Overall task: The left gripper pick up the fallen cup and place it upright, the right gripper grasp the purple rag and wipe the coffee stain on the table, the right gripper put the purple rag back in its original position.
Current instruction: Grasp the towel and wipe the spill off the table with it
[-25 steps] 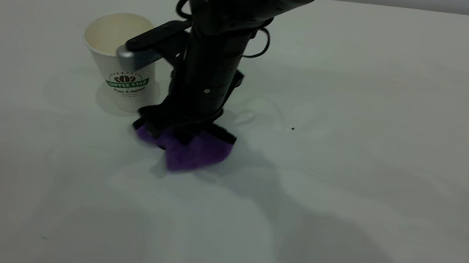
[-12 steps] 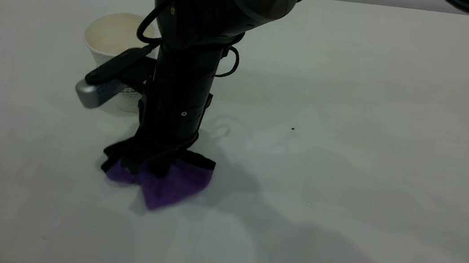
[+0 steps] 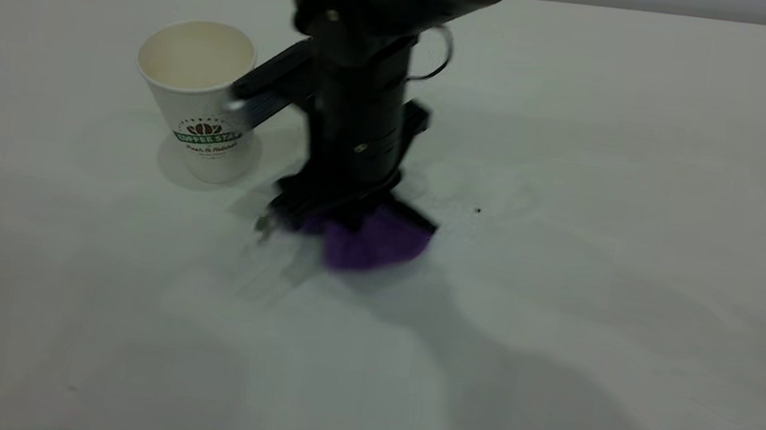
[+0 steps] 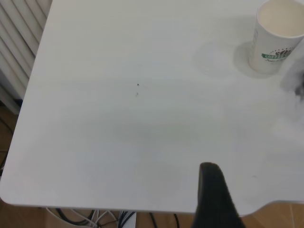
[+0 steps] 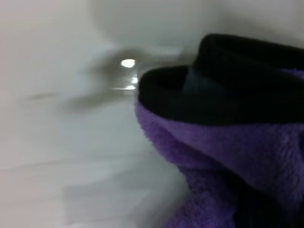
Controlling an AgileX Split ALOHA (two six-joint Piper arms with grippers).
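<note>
Right claw (image 3: 346, 214): mine, clamped on the purple rag (image 3: 372, 243), pressing it to the surface (image 3: 641, 278) at frame centre.
Cup (image 3: 202, 99): upright, upper left, near my silver bar.
Coffee stain: not visible; only smears beside the rag.
Left claw: can't tell its opening.
Risk: a leftward sweep could topple the cup.
</note>
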